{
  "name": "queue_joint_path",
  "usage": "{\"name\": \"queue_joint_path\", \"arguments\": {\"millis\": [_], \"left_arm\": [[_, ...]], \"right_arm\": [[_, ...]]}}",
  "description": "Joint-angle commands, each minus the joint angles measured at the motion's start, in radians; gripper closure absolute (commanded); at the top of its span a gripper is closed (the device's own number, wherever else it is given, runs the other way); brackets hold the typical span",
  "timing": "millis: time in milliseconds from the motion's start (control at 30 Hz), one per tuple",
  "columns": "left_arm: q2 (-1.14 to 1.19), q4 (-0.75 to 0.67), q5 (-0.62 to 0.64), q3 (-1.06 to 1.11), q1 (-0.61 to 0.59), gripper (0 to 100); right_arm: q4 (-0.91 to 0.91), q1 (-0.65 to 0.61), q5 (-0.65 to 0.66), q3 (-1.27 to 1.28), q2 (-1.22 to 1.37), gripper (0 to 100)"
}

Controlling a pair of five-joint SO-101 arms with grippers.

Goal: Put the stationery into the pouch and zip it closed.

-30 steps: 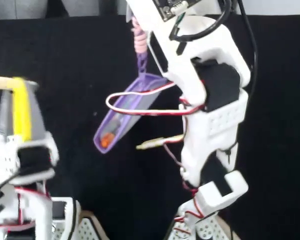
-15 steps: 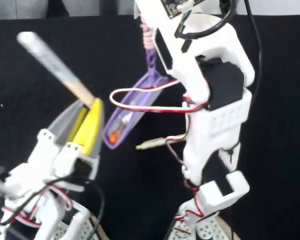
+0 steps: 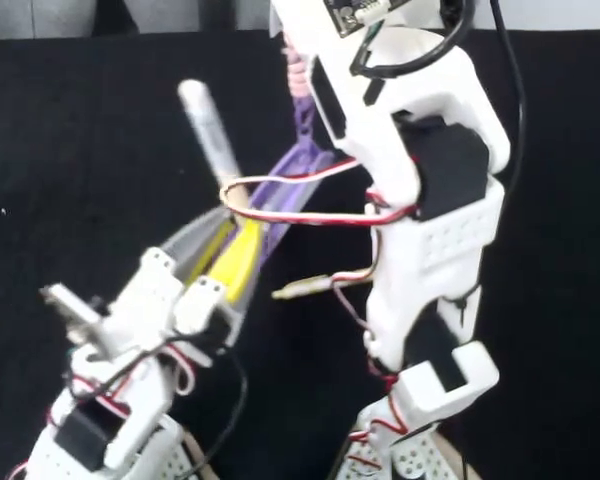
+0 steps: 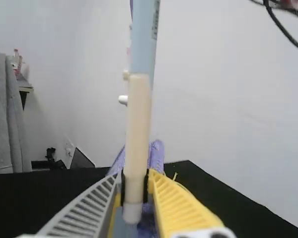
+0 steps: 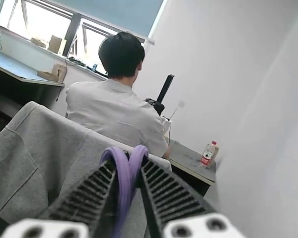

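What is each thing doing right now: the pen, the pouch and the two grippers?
pen: pinched in the left gripper, sticking up, outside the pouch.
pouch: hanging in the air by its purple loop; zip too hidden to tell.
left gripper: shut on the pen.
right gripper: shut on the loop.

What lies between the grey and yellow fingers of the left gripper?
A pen, clamped between them, as the left wrist view shows; the purple pouch is beyond.

The left hand (image 4: 134, 174) grips a cream-and-blue pen (image 4: 139, 104) upright between its jaws, the purple pouch (image 4: 157, 151) just behind it over the black desk (image 4: 35, 198).
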Motion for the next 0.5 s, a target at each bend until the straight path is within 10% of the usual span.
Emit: {"name": "queue_joint_path", "arguments": {"millis": [0, 467], "left_arm": [[0.002, -0.023, -0.029, 0.048, 0.05, 97], [0.002, -0.358, -0.241, 0.338, -0.033, 97]], "right_arm": [[-0.029, 0.012, -0.011, -0.016, -0.004, 98.8], [-0.029, 0.011, -0.011, -0.016, -0.004, 98.8]]}}
